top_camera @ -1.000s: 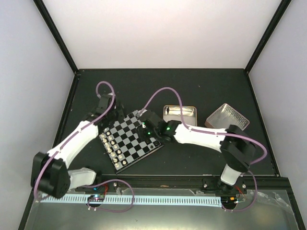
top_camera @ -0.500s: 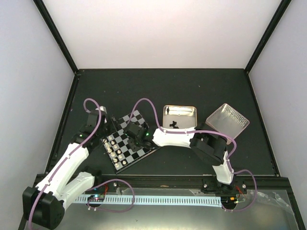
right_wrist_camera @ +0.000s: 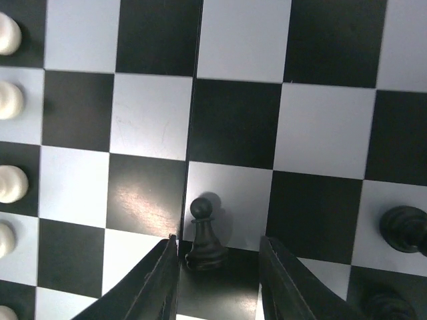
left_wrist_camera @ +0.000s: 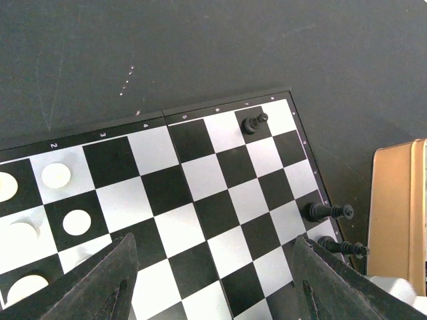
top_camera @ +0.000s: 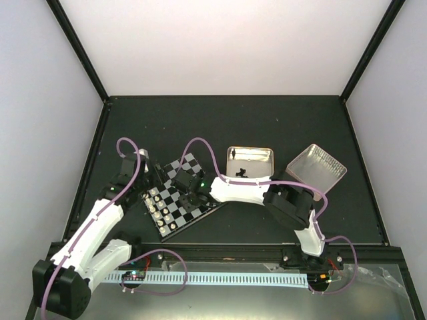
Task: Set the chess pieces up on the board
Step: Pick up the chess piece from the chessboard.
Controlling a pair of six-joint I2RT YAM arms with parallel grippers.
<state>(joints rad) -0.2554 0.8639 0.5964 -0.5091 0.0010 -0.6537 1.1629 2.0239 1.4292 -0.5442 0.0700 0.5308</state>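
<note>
The board (top_camera: 175, 179) lies tilted left of the table's middle. Cream-white pieces (top_camera: 157, 210) line its near-left side. My right gripper (top_camera: 189, 195) is low over the board, open, with a black pawn (right_wrist_camera: 205, 237) standing upright between its fingers (right_wrist_camera: 160, 280); the left finger is close to the pawn's base and the right finger is apart from it. More black pieces (right_wrist_camera: 403, 229) stand to the right. My left gripper (top_camera: 148, 175) hovers open and empty over the board's far-left part (left_wrist_camera: 213, 243). Three black pieces (left_wrist_camera: 253, 123) stand along the board's right edge in that view.
A gold-rimmed tin (top_camera: 250, 163) with a few black pieces stands right of the board; its edge shows in the left wrist view (left_wrist_camera: 397, 207). Its silver lid (top_camera: 317, 168) lies further right. Black rails frame the table.
My right gripper has moved left across the board and come down around the pawn. My left arm has drawn back toward the near left. Little has moved in the last half second.
</note>
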